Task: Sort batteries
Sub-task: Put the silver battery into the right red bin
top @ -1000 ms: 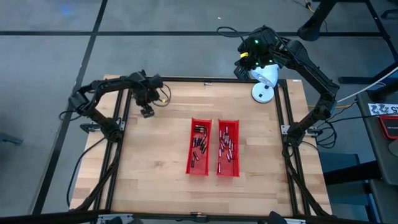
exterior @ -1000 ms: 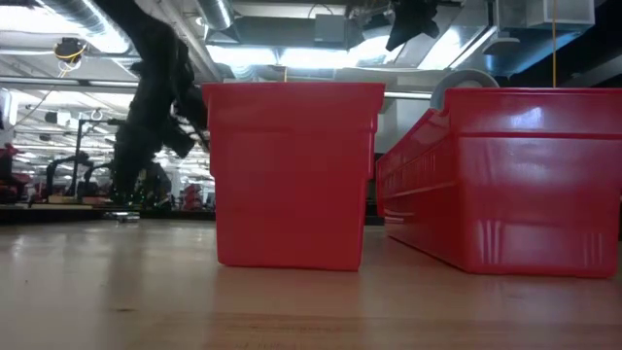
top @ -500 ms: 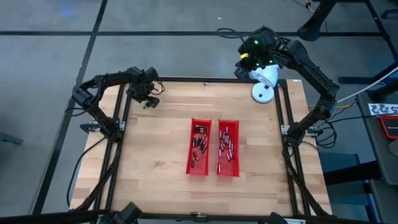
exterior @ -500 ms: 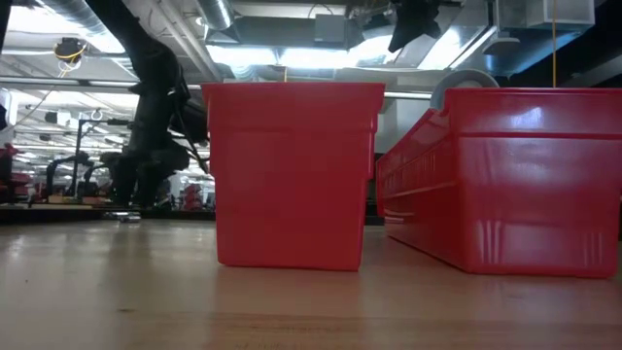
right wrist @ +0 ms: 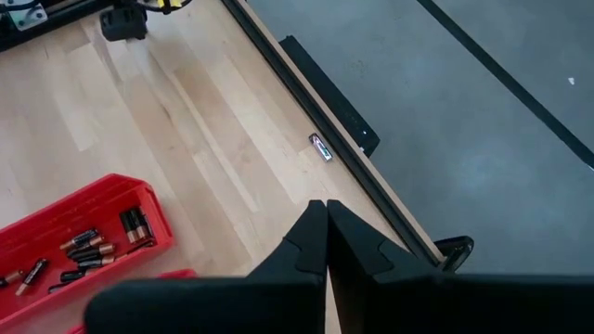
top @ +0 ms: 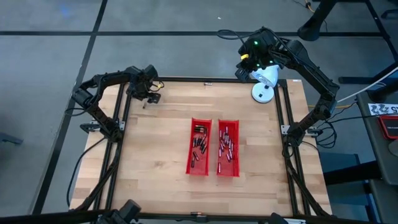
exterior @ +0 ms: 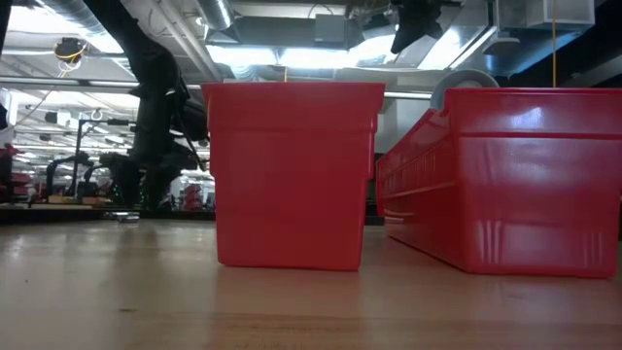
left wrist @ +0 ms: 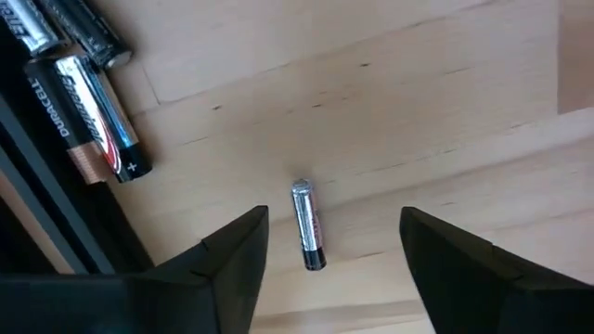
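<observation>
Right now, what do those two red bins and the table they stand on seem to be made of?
The two red bins look like moulded plastic: even colour, smooth walls with soft glossy highlights in the low view. The table looks like wood, probably butcher-block: pale jointed strips with visible grain and a matte finish. Its dark edging looks metal, though that is less certain.

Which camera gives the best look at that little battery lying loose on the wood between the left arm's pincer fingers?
The left wrist view: the loose battery lies close up on bare wood between the open left pincer fingers. In the high view it is only a tiny mark; the low and right wrist views do not show it.
</observation>
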Controlling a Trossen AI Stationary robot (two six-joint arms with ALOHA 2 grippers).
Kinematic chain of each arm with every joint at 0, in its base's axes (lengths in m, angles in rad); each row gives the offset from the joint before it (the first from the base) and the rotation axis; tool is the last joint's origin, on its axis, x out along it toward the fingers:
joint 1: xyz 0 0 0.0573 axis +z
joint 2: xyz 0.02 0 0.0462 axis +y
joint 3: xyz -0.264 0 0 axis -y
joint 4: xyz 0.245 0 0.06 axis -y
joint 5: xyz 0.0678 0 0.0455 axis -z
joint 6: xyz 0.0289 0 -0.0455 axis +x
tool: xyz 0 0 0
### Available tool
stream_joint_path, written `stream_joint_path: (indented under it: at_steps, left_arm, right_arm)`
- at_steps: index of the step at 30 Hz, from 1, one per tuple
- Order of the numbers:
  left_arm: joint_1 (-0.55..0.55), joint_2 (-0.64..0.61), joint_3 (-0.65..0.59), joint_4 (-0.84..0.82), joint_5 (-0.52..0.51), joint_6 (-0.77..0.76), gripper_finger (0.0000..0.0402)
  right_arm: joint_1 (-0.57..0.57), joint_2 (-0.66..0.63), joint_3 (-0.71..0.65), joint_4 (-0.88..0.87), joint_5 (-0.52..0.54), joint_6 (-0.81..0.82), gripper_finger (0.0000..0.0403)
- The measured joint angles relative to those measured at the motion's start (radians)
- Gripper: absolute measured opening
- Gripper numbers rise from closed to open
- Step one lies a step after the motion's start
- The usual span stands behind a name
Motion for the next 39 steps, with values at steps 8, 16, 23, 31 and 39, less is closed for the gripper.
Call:
stream_joint_path:
  at_steps: [8,16,23,31,39]
  left_arm:
    - [-0.027,0.0,-0.063,0.038,-0.045,-0.028,0.0167]
    - [-0.035,0.005,-0.066,0.086,-0.027,-0.116,0.0136]
    - [-0.07,0.049,-0.064,0.076,-0.084,-0.128,0.0112]
    - [-0.096,0.06,-0.063,0.086,-0.055,-0.089,0.0072]
    - [-0.1,0.06,-0.064,0.083,-0.027,-0.08,0.0011]
  right_arm:
    - [0.0,0.0,0.0,0.0,0.0,-0.004,0.0005]
    - [0.0,0.0,0.0,0.007,0.0,-0.02,0.0005]
    - [0.0,0.0,0.0,-0.001,0.0,-0.021,0.0005]
    - [0.0,0.0,0.0,-0.018,0.0,-0.02,0.0005]
    - [0.0,0.0,0.0,-0.021,0.0,-0.02,0.0005]
